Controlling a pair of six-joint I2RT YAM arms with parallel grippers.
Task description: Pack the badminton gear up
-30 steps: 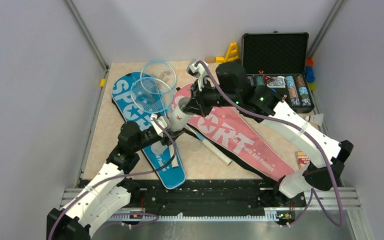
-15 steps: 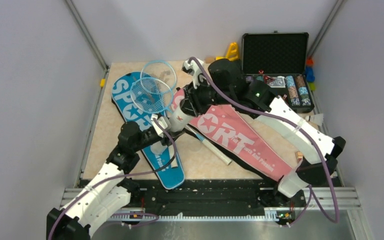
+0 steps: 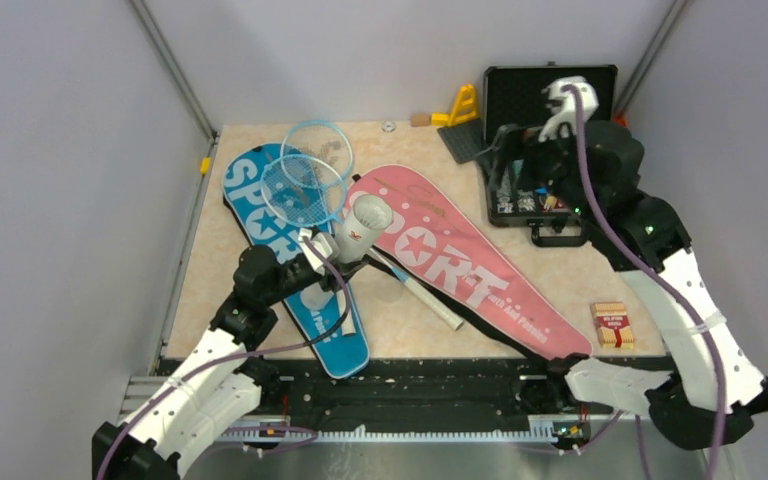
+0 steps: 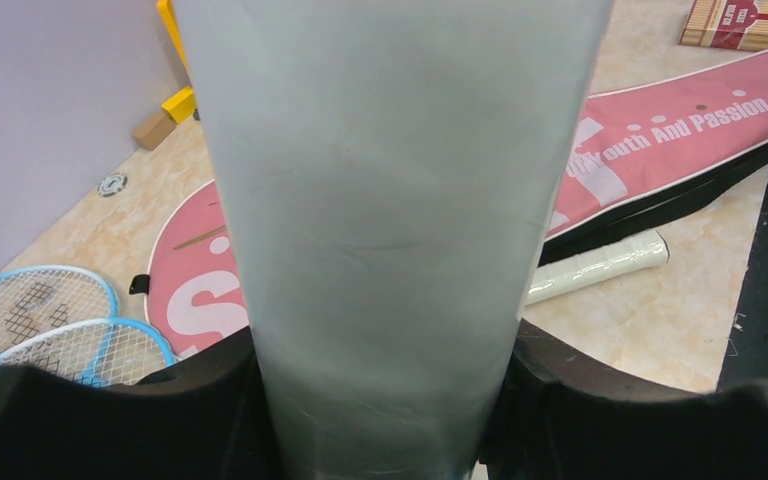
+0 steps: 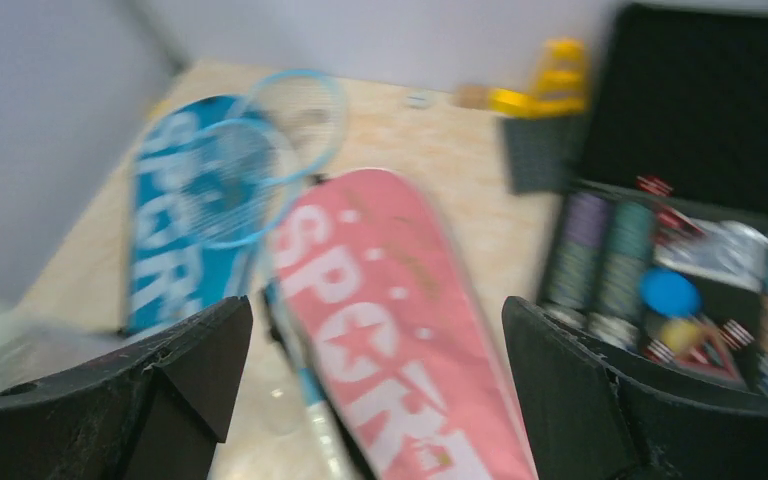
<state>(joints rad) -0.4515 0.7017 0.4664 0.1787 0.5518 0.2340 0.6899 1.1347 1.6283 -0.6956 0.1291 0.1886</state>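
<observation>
Where the overhead camera looks down on the table (image 3: 400,335), the left gripper (image 3: 322,250) is clamped on the lower end of a white tube (image 3: 362,225). The tube is tilted, its rounded end raised over the near edge of the pink cover (image 3: 460,265). The blue cover (image 3: 245,185) lies flat to the left of the pink one. Two rackets (image 3: 305,190) rest with their heads overlapping on its wide end, and one white handle lies between the covers. The right gripper (image 3: 510,168) hangs over the open black case (image 3: 550,95) at the far right, well apart from the tube. A yellow toy (image 3: 463,103) stands just left of the case, and a small box (image 3: 610,323) lies near the right front edge.

Left wrist view: the tube fills the middle of the frame. The black fingers (image 4: 210,400) press against it on both sides. The pink cover, the racket heads and the white handle lie on the table beyond it.

Right wrist view, blurred: the fingers (image 5: 190,360) stand wide apart with nothing between them. Below lie the pink cover, the blue cover and the rackets. At right, the case shows rows of chips (image 5: 610,260).
</observation>
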